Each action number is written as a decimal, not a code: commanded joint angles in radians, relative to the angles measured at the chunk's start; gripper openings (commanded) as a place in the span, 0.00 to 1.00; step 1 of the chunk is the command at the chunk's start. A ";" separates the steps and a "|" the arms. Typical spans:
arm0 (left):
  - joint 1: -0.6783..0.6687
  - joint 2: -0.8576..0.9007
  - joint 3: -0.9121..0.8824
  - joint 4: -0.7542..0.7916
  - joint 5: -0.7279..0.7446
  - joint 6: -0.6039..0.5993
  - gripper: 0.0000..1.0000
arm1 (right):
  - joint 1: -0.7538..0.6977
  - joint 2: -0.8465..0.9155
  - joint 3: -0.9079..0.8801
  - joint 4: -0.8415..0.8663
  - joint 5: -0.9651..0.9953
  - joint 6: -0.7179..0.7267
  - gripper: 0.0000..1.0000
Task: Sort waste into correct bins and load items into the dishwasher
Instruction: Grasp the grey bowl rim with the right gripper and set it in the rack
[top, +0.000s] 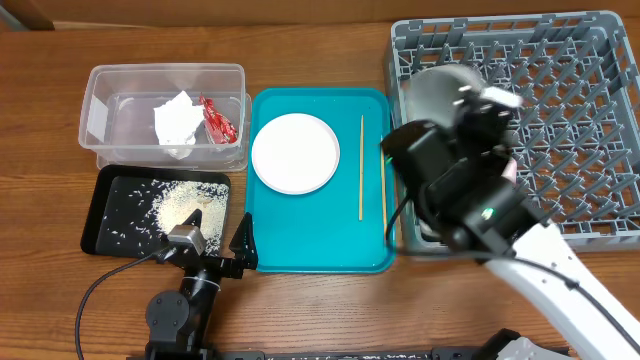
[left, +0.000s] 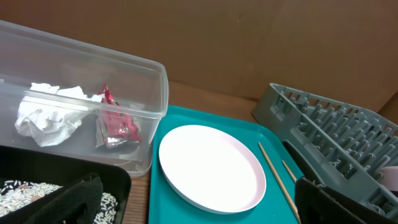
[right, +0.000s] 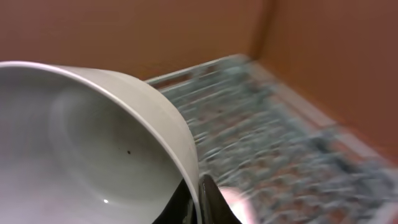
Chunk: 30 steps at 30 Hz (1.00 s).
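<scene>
My right gripper (right: 198, 199) is shut on the rim of the grey bowl (right: 93, 137), holding it above the left part of the grey dish rack (top: 560, 120); the bowl also shows in the overhead view (top: 443, 92). The rack is blurred in the right wrist view. My left gripper (top: 215, 250) is open and empty at the table's front, beside the black tray (top: 110, 210) that holds rice grains (top: 175, 205). The white plate (top: 295, 152) and two chopsticks (top: 361, 165) lie on the teal tray. The clear tub (top: 165, 115) holds the white napkin (top: 176, 122) and red wrapper (top: 218, 120).
The teal tray (top: 320, 245) lies between the black tray and the rack. A pale pink shape (right: 323, 186) shows blurred in the rack below the grey bowl. A cable runs from the left arm across the front of the table.
</scene>
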 joint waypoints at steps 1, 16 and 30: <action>-0.009 -0.010 -0.004 -0.001 0.008 -0.010 1.00 | -0.125 0.027 -0.013 -0.010 0.157 -0.001 0.04; -0.009 -0.010 -0.004 -0.001 0.008 -0.010 1.00 | -0.586 0.277 -0.013 -0.014 -0.050 -0.002 0.04; -0.009 -0.010 -0.004 -0.001 0.008 -0.010 1.00 | -0.578 0.479 -0.013 0.111 -0.076 -0.160 0.04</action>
